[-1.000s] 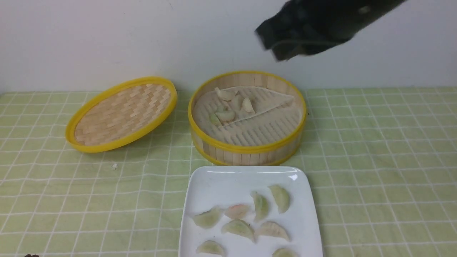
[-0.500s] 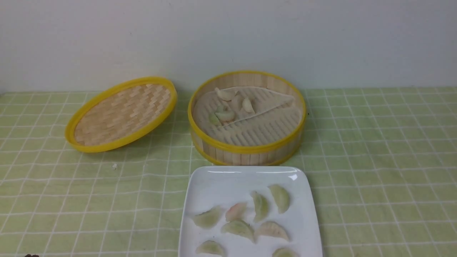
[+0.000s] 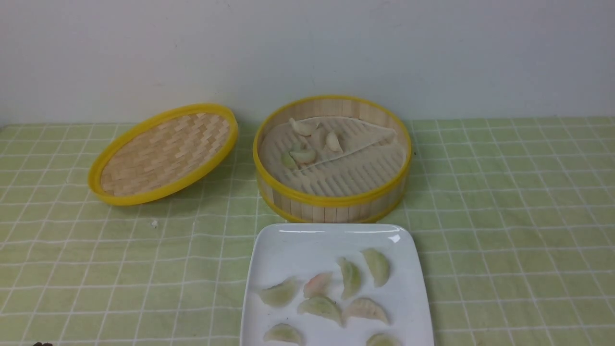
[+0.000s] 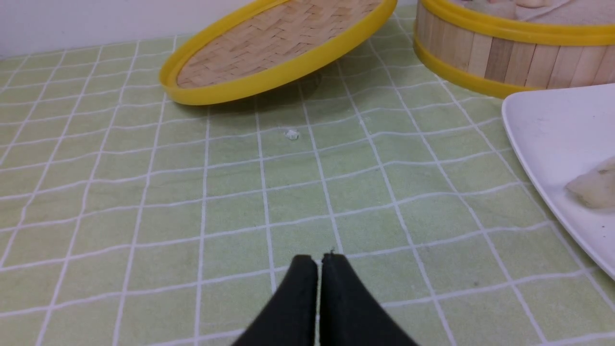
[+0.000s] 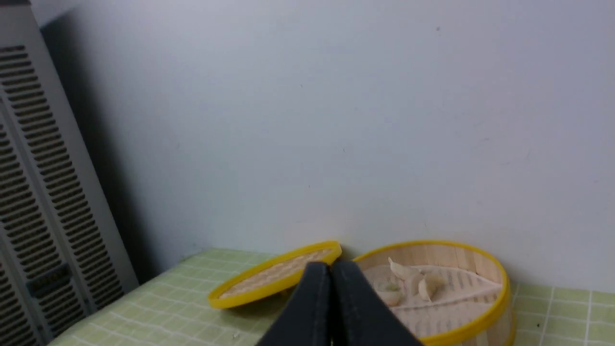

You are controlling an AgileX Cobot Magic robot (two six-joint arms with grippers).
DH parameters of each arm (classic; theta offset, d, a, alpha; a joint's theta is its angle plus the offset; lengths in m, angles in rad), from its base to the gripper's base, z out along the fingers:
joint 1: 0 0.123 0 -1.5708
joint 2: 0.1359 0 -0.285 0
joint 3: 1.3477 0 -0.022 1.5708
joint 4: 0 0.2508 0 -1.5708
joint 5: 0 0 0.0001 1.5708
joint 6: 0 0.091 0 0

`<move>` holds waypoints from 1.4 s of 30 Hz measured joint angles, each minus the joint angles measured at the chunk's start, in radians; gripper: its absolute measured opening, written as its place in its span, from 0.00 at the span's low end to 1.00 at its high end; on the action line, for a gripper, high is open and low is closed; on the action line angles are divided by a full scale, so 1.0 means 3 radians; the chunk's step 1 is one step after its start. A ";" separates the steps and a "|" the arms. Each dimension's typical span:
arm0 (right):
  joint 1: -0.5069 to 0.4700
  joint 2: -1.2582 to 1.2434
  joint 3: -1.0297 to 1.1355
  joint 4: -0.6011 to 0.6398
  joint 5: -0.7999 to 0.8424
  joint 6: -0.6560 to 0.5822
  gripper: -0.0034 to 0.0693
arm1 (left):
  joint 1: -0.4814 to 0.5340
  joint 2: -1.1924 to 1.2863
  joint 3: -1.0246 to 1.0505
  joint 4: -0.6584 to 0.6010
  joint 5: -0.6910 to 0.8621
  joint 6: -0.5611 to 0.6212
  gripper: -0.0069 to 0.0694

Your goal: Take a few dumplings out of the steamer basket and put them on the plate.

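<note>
Lying beyond closed right pincer (image 5: 328, 265): dumplings (image 3: 303, 156) in steamer basket (image 3: 331, 213); left pincer (image 4: 319, 259) closed narrow.

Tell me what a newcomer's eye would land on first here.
Probably the glossy white square plate front and centre, scattered with small pleated crescent dumplings. Right behind it stands the round bamboo steamer basket with yellow bands, a few more dumplings inside. Off to its left, the shallow woven-bamboo lid with a bright yellow rim lies tilted on the green checked cloth.
</note>
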 joint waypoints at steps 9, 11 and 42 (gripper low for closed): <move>0.0000 -0.0023 0.0003 0.0127 -0.0175 -0.0145 0.03 | 0.0000 0.0000 0.0000 0.0004 0.0000 0.0000 0.08; 0.0000 -0.0023 0.0003 0.0343 -0.0179 -0.0367 0.03 | 0.0000 0.0000 0.0000 0.0004 0.0000 0.0000 0.08; -0.2271 -0.0024 0.1592 0.0631 -0.0376 -0.1154 0.03 | 0.0000 0.0000 0.0000 0.0001 0.0000 0.0000 0.08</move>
